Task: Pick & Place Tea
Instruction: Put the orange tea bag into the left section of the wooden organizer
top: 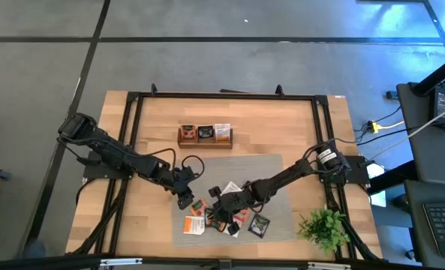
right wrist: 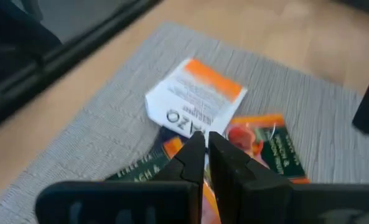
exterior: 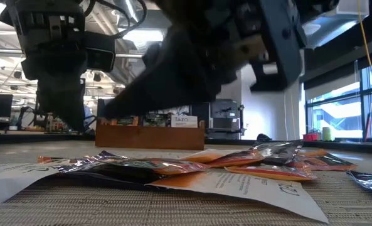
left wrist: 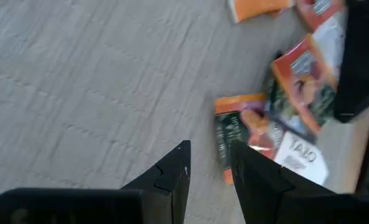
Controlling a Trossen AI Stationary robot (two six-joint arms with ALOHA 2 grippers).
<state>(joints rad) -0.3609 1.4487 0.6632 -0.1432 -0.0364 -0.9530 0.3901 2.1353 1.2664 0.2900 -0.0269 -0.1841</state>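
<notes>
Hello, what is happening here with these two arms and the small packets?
Two robot arms work over a pile of tea sachets on a grey mat. The right gripper is shut, low over the pile at a white sachet. The left gripper is open and empty beside the pile. A wooden tray farther back already holds some sachets.

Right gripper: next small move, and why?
Probably lift slightly. The right gripper hovers low over the sachet pile, fingers nearly together, possibly pinching a sachet edge, though that is unclear. A small raise would show it. The left gripper waits open beside the pile.
</notes>
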